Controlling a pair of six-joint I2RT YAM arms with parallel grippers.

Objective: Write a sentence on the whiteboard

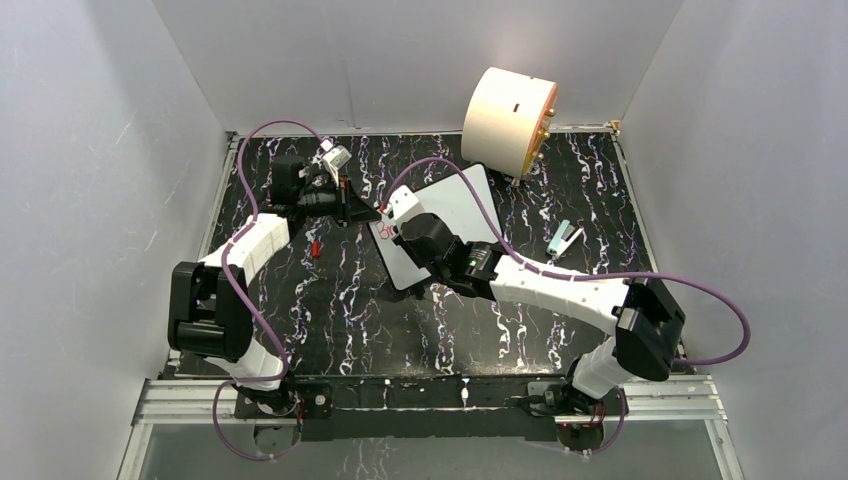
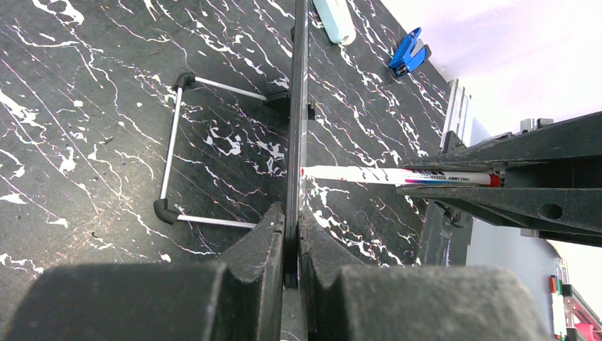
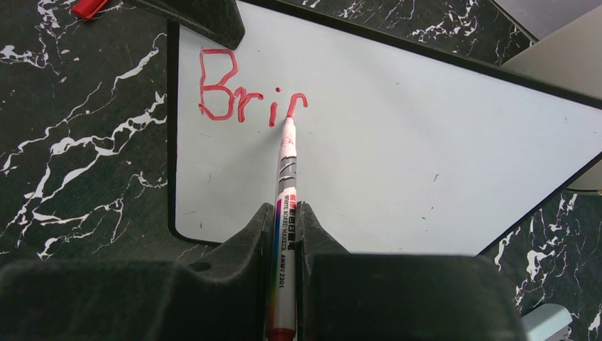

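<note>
Right pincer [image 3: 286, 210] with marker [image 3: 287, 167] near whiteboard [image 3: 426, 156] edge

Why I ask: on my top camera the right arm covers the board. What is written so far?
Observer: Red letters reading "Bri", plus one started stroke, near a corner of the board.
Operator: Is the marker on the surface?
Observer: Yes, the marker, shut in the right fingers, touches the end of that stroke with its tip.
Operator: What steadies the board?
Observer: The left fingers are shut on its edge, seen edge-on from that wrist.
</note>
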